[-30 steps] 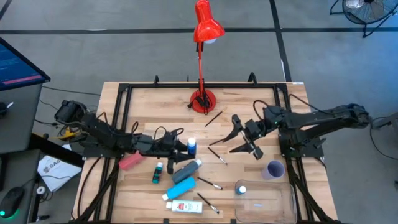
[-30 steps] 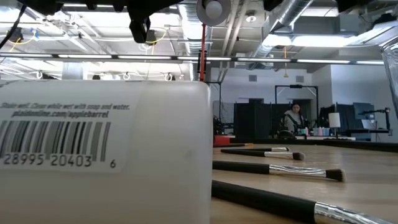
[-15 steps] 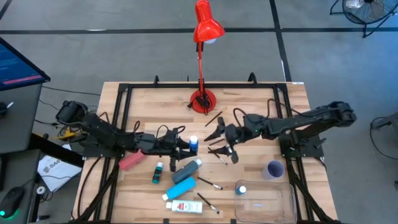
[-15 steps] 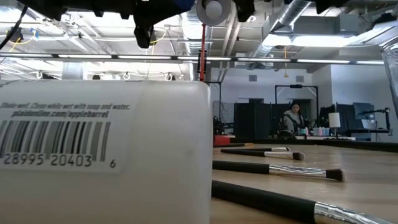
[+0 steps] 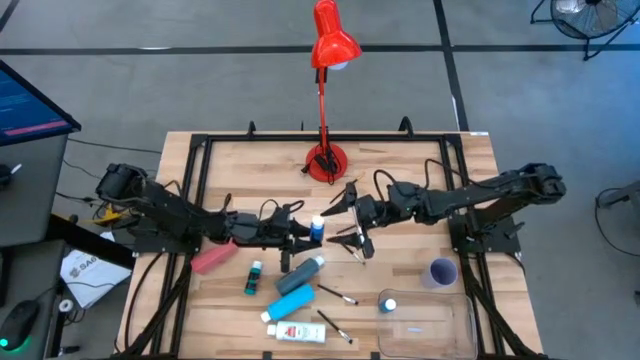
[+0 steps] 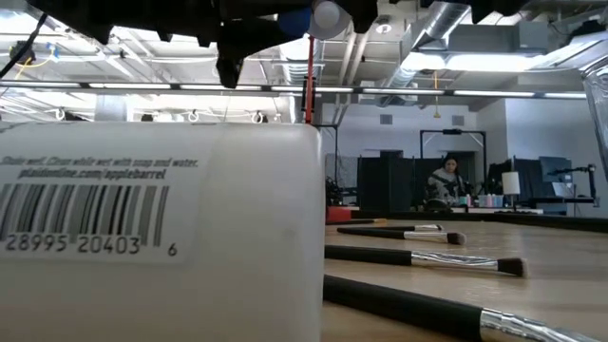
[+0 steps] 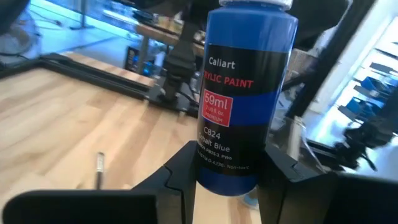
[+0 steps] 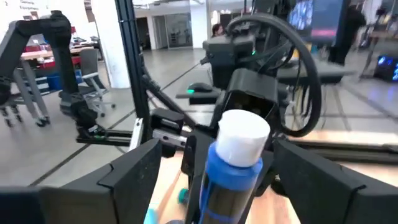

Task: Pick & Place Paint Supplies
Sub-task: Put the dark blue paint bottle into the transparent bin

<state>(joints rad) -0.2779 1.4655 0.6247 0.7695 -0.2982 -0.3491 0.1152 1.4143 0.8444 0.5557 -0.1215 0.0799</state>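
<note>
A blue paint bottle (image 5: 317, 229) with a white cap is held above the middle of the wooden table (image 5: 400, 180); the left gripper (image 5: 305, 234) is clamped on its lower body, and in the left wrist view the bottle (image 7: 245, 93) stands upright between the two dark fingers (image 7: 180, 171); the right gripper (image 5: 350, 222) faces it from the other side with its jaws spread wide on either side of the white cap (image 8: 242, 137), not visibly touching it.

Below the bottle on the table lie a teal tube (image 5: 300, 277), a small green bottle (image 5: 255, 277), a pink-red tube (image 5: 211, 259) and a white tube (image 5: 293, 330); thin dark paintbrushes (image 5: 336, 294) lie scattered around them, some just under the right gripper; in the low view the white tube's barcode (image 6: 85, 228) fills the near left and several brushes (image 6: 423, 258) lie beyond it.

At the near right corner sits a clear plastic tray (image 5: 440, 335); a small white-capped bottle (image 5: 387, 303) lies at its left end; a lilac cup (image 5: 440, 272) stands just beside the tray; I cannot tell what the cup holds.

A red desk lamp (image 5: 326, 100) stands at the far edge, its base on the wood; a black frame runs around the table; grey floor surrounds it, with a monitor (image 5: 30, 100) at the left; the low view shows a large room with ceiling lights and a person (image 6: 445, 180) seated far off.
</note>
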